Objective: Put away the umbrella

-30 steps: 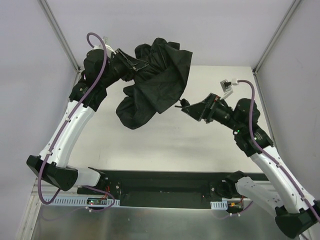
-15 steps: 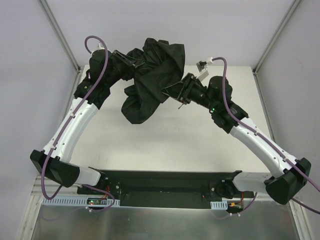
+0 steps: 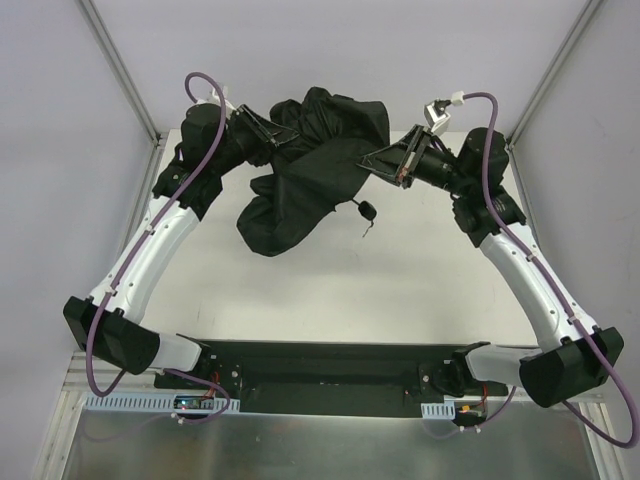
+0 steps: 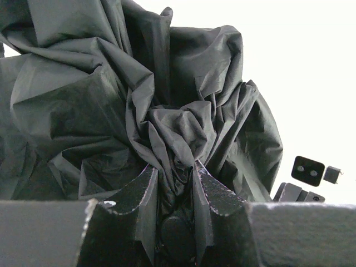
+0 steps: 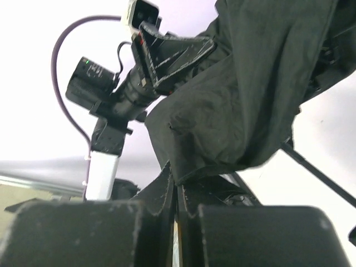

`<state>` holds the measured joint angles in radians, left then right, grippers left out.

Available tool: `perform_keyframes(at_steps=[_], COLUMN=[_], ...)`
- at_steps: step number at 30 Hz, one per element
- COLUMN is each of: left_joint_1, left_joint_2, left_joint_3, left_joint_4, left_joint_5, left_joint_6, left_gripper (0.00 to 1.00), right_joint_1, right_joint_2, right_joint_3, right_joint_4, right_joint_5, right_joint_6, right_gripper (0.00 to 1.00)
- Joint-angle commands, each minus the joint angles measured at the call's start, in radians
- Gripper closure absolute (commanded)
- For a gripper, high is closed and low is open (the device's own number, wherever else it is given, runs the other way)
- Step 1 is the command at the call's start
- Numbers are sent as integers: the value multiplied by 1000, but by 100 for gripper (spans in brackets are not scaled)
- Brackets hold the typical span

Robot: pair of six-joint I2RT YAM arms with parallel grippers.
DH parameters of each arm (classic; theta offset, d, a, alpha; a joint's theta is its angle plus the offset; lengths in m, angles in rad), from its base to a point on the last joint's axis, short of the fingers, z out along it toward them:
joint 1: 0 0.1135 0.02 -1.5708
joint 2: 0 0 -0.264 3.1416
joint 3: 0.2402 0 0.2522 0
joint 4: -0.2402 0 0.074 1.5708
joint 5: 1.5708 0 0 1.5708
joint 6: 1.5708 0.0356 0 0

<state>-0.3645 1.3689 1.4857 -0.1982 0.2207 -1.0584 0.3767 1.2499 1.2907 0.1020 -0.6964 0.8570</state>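
The matte black fabric folding umbrella [image 3: 305, 175], its canopy loose and crumpled, hangs over the far middle of the white tabletop [image 3: 400, 280], slung between the two pincers. The left gripper [image 3: 268, 130] meets it from the left; in the left wrist view its two black ribbed fingers [image 4: 146, 194] stand narrow, and a thick twisted wad of canopy [image 4: 111, 100] is squeezed between them and billows above and to either side. The right gripper [image 3: 378, 160] meets the umbrella from the right. In the right wrist view its jaws are pressed together at [image 5: 175, 192], with the lower hem of the canopy [image 5: 250, 83] caught at the very tips, and the left gripper [image 5: 172, 53] faces it from beyond the cloth. The longest fold of cloth sags down and to the left, below the left gripper. The small black handle [image 3: 367, 211] dangles just under the right gripper, and the thin metal shaft [image 5: 317, 172] runs aslant beneath the hem; whether the handle touches the table cannot be told. Both white arms rise from their bases at the near edge, lean outward, then bend inward at the elbow, so that the wrists point at each other across the umbrella. A purple cable [image 3: 195, 85] arches over the left wrist, and another purple cable [image 3: 480, 97] over the right.
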Motion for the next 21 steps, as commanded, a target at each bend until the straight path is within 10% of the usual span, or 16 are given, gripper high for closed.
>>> perform_keyframes(at_steps=[1,12,21], left_joint_1=[9,9,2], left_joint_2=[-36,-14,-70], left_joint_3=[-7,-99,-234], left_joint_4=[169,523,496], left_joint_5=[85,233,382], left_joint_6=[0,-133,-163], left_gripper=[100,100,100], right_joint_1=[2,152,163], right_joint_2=[-24,-20,46], right_joint_3=[19,-5,100], right_joint_4=[50,-74,-258], right_joint_5=[-101,27,161], right_joint_6=[59,-114,-366], right_gripper=[99,99,98])
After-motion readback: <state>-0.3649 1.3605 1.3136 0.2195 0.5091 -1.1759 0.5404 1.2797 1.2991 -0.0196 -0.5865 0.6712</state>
